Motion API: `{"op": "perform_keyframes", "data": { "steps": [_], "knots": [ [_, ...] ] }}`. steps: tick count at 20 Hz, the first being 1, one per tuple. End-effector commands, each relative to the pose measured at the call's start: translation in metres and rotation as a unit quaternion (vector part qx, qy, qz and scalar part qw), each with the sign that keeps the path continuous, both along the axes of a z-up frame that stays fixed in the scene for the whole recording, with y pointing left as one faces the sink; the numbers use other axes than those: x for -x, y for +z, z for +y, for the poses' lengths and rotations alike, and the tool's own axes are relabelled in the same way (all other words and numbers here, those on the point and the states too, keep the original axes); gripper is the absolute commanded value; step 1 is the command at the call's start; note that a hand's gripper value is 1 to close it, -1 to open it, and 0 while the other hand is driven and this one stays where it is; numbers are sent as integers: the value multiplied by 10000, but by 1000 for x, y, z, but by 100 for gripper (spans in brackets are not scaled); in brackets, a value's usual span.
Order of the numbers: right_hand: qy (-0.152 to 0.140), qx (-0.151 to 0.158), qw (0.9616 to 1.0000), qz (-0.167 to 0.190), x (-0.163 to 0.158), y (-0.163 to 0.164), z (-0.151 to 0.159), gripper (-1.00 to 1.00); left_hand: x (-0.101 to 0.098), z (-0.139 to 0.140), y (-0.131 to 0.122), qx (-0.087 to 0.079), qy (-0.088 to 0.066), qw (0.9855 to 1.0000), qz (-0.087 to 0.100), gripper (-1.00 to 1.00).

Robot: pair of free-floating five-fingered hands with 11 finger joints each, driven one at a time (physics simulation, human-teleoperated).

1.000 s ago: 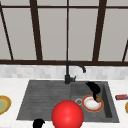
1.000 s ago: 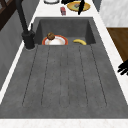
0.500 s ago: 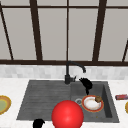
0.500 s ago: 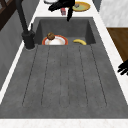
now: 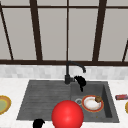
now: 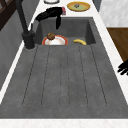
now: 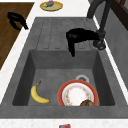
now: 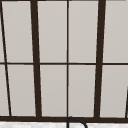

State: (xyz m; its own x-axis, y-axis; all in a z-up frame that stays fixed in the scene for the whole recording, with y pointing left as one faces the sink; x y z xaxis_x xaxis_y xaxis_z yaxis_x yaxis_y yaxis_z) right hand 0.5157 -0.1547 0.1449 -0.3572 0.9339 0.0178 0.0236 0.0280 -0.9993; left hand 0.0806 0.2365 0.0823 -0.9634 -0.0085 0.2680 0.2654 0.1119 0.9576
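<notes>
R hand [image 5: 80, 80] hovers by faucet [image 5: 68, 72], over plate [image 5: 92, 103].

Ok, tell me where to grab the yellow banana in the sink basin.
Take the yellow banana at its thick curved middle, coming straight down from above. It lies flat on the grey sink basin floor, apart from the red-rimmed plate, so both flanks look free. The right robot hand hovers nearest.

Black faucet [image 5: 68, 72] upright behind basin
</notes>
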Motion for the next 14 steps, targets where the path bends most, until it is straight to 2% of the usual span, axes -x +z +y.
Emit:
{"op": "perform_keyframes", "data": {
  "steps": [1,7,10,14],
  "knots": [
    [-141,112,9998,-5,-31,0,9,-100,0,0,0,0,0,10000,0,0],
    [-237,146,9996,84,-78,-5,25,-100,0,0,0,0,0,10000,0,0],
    [-201,272,9994,83,-103,-21,28,-100,0,0,0,0,0,10000,0,0],
    [-119,267,9994,159,-135,-42,29,-100,0,0,0,0,0,10000,0,0]
  ]
}}
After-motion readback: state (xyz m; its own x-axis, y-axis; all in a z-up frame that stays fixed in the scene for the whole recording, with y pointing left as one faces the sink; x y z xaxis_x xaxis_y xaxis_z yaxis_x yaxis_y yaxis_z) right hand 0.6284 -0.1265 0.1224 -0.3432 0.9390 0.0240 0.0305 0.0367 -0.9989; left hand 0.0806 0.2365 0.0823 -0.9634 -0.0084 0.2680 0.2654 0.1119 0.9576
